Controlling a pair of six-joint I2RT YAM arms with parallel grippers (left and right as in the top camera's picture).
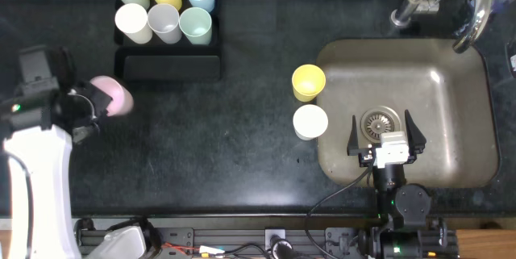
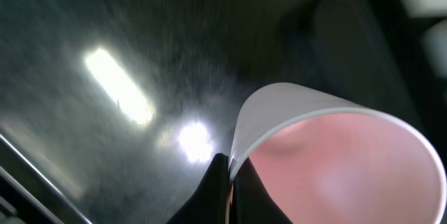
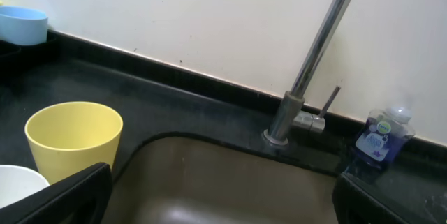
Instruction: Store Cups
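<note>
Currently the left fingers (image 2: 209, 197) clamp the rim of the pink cup (image 1: 113, 96), held tilted at frame left, probably for transfer to the black rack (image 1: 171, 68) at upper left. The right fingers (image 1: 353, 138) stand spread, empty, over the sink (image 1: 451, 114); a yellow cup (image 1: 308, 81) and a white cup (image 1: 310, 122) stand on the dark table (image 1: 242, 146) beside it.

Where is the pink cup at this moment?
In the top view the pink cup is at the left side of the counter, held by the left gripper, near the lower left corner of the black rack.
</note>
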